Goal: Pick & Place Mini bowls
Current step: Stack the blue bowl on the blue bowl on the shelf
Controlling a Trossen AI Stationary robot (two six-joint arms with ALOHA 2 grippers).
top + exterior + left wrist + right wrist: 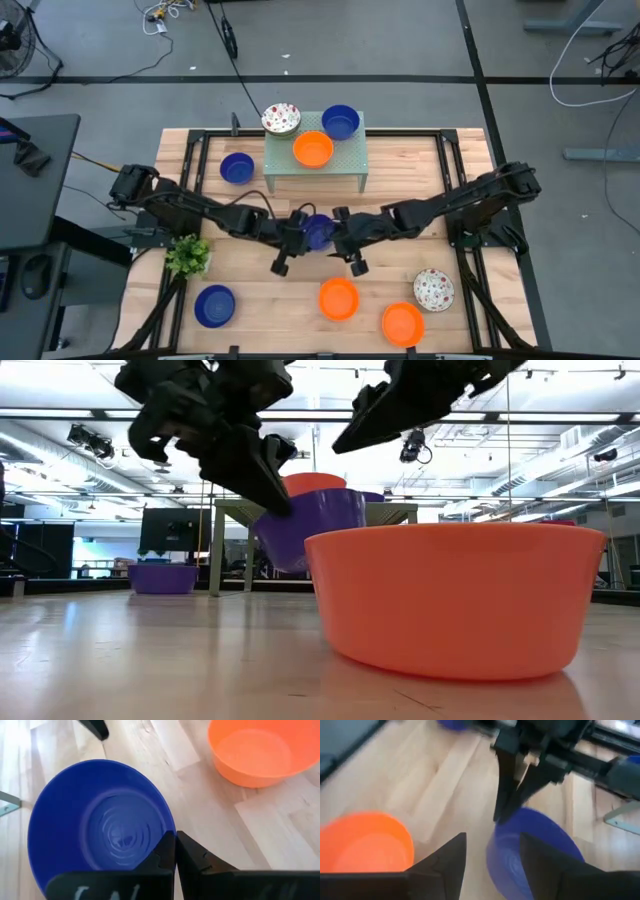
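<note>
Now blue bowl (100, 825) rim pinched between left jaws, lifted.

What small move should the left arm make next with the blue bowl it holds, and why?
Probably carry it to the right gripper and hand it over. The left gripper is shut on the blue bowl's rim and holds it clear of the table in the low view. The right gripper waits open beside it.

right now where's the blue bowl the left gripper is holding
In the high view the blue bowl is mid-table, pinched at its rim by the left gripper, just in front of the mesh stand, lifted above the wood.
</note>
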